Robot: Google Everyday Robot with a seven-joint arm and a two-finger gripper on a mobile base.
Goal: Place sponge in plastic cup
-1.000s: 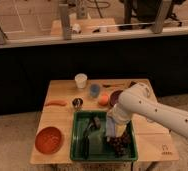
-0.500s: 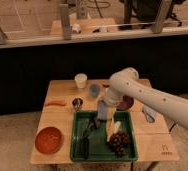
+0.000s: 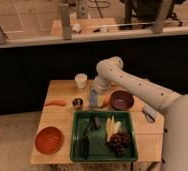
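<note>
end effector (image 3: pixel 94 91): low over the back of the surface (image 3: pixel 57 122), grip state cannot be told.
plastic cup (image 3: pixel 93 101): directly beneath it, blue.
sponge: cannot be told apart from that blue shape.
metal cup (image 3: pixel 77 103): just left.
white cup (image 3: pixel 81 80): behind, left.
maroon bowl (image 3: pixel 121 100): right.
green tray (image 3: pixel 102 154): in front.

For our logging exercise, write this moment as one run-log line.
gripper: above plastic cup, behind green tray | sponge: cannot be made out | beside cup: orange fruit, metal cup
</note>
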